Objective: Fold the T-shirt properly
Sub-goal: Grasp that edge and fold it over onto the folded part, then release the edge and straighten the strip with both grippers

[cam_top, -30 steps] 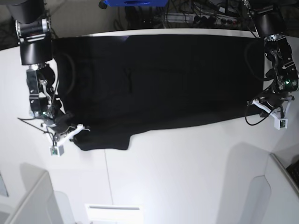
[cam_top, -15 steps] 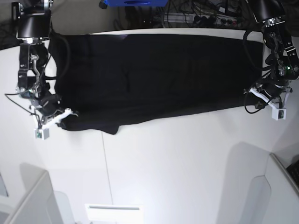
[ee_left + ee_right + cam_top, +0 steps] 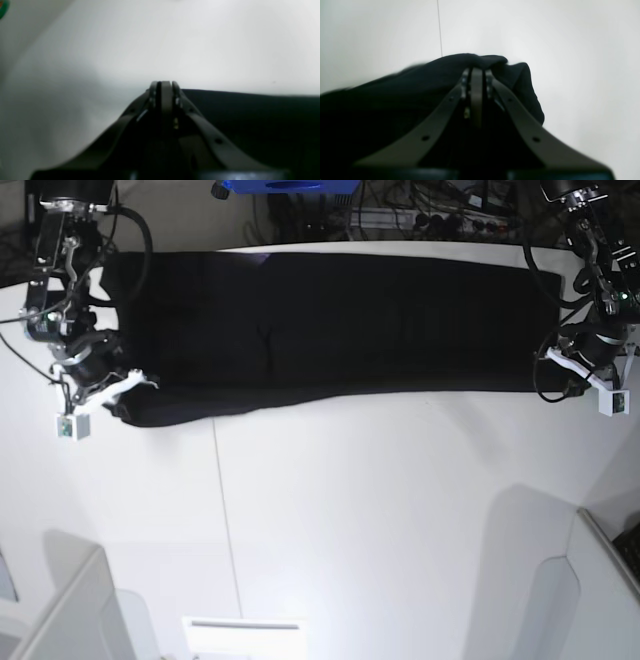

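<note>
The black T-shirt lies as a long band across the far part of the white table, plain side up. My right gripper is at the band's near left corner, shut on a bunched fold of the T-shirt; in the right wrist view the cloth humps over the closed right gripper. My left gripper is at the near right corner. In the left wrist view the left gripper is shut at the edge of the T-shirt, which runs off to the right.
A blue object and a tangle of cables lie behind the table's far edge. Grey panels stand at the near left and near right. A thin seam runs down the tabletop.
Both grippers have moved toward the table's far edge, carrying the shirt's near edge with them. The black band is narrower and its near edge straighter than before.
</note>
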Controlling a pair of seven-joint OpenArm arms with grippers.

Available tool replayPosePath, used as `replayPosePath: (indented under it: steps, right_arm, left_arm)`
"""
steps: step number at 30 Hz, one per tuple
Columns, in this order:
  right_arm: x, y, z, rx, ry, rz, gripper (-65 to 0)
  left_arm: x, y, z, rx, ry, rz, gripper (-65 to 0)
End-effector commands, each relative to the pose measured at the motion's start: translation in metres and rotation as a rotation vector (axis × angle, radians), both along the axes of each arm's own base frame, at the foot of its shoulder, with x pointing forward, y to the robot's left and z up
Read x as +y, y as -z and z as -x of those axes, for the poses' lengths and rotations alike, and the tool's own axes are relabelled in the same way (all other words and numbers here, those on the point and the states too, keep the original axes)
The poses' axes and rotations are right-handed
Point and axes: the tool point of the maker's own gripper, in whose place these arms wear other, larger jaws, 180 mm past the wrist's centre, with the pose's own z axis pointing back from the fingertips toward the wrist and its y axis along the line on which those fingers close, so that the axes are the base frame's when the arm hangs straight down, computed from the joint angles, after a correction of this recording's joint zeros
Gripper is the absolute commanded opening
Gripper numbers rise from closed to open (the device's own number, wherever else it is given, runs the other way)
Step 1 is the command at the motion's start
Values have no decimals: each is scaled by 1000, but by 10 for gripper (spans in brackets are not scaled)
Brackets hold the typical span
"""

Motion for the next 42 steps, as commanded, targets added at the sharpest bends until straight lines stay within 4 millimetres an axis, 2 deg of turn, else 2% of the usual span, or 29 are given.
replayPosePath:
  steps: [1, 6, 16, 19, 25, 32, 42]
  right_arm:
    - [-1, -15, -5, -54, -5, 11, -650]
    - [5, -14, 12, -45, 8, -10, -650]
    - [4, 11, 56, 36, 100, -119, -650]
    - [6, 9, 63, 36, 112, -196, -650]
    - [-1, 2, 71, 22, 155, -297, -650]
    - [8, 4, 84, 50, 143, -367, -650]
    - [19, 5, 107, 94, 138, -488, -650]
  left_arm:
    - [2, -10, -3, -30, 13, -18, -650]
    - [1, -2, 7, 0, 16, -17, -650]
    - [2, -7, 11, -2, 21, -34, -650]
    - [2, -7, 11, -1, 20, -33, -650]
    - [2, -6, 12, 0, 20, -33, -650]
    - [2, -6, 12, 4, 20, -33, -650]
    - [1, 5, 28, 52, 24, -34, -650]
